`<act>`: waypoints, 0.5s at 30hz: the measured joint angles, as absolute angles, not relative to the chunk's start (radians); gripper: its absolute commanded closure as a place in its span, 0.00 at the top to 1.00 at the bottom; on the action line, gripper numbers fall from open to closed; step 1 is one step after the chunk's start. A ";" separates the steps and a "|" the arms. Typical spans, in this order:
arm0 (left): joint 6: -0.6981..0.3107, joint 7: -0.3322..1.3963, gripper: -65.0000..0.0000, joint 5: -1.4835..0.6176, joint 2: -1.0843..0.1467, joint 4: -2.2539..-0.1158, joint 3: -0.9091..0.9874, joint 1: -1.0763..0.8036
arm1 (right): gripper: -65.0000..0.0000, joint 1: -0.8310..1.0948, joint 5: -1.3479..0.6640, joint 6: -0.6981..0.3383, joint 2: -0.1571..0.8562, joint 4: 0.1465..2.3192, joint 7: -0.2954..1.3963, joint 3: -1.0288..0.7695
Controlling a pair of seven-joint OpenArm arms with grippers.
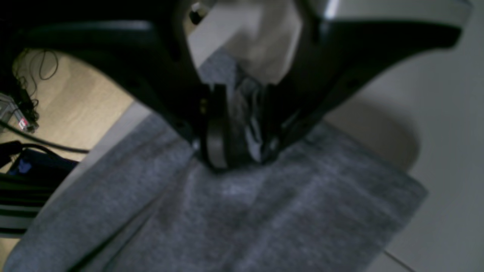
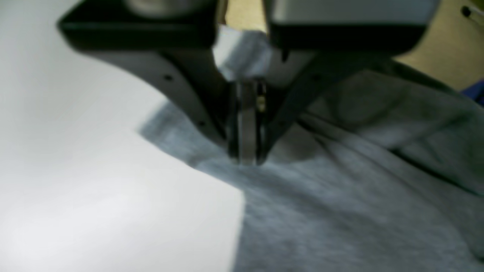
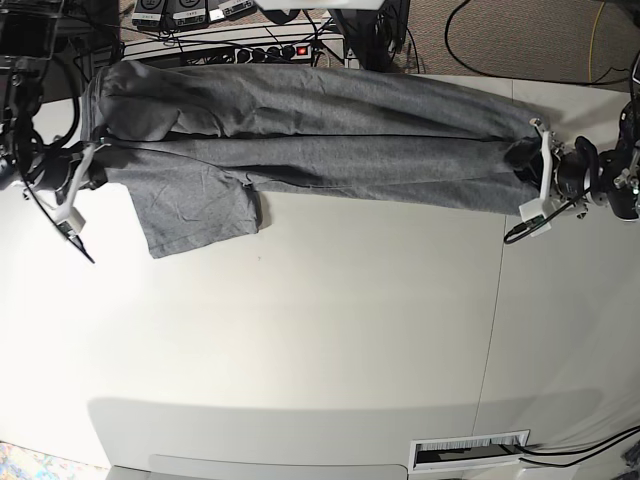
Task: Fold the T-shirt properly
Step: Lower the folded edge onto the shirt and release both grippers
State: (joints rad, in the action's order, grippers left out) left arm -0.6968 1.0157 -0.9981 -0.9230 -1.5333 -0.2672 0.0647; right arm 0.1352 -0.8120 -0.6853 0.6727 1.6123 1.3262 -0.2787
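Two arms on one T-shirt point(image 3: 300, 140): it's stretched long across the far side of the table point(image 3: 320, 340), folded lengthwise, one sleeve flapping out toward you near the base view's left. Left gripper point(image 1: 238, 151), at the base view's right end, has a bunch of grey fabric between its fingers, but the jaws look part open and the shot's blurred, so you can't call it a firm grip. Right gripper point(image 2: 247, 155), at the other end, has its fingers pressed together at the cloth edge; whether any fabric is pinched in there, can't tell from this angle. Risk no. 1, imo: the left end slips out if you pull w/ slack jaws, and the stretched fold collapses. No. 2: if the right fingers closed on nothing, lifting there leaves that corner behind and the fold goes crooked. No. 3: the far edge sits right at the table's back rim, so a drag could dump it over onto the power strip point(image 3: 260, 50) and cables point(image 3: 520, 40) behind. The loose sleeve still needs tucking. Nothing else on the table btw; the vent slot point(image 3: 470, 452) at the near edge is well apart.
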 measured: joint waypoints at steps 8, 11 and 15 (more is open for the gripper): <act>-0.697 0.974 0.26 -0.960 -0.921 -1.534 -0.267 0.058 | 0.00 0.180 -0.669 -0.699 0.589 1.537 1.224 -0.263; -0.697 0.941 0.26 -0.905 -0.921 -1.533 -0.267 0.049 | 0.00 0.169 -0.625 -0.704 0.595 1.479 1.119 -0.250; -0.697 0.926 0.26 -0.901 -0.920 -1.515 -0.267 0.046 | 0.00 0.165 -0.619 -0.708 0.601 1.405 0.997 -0.247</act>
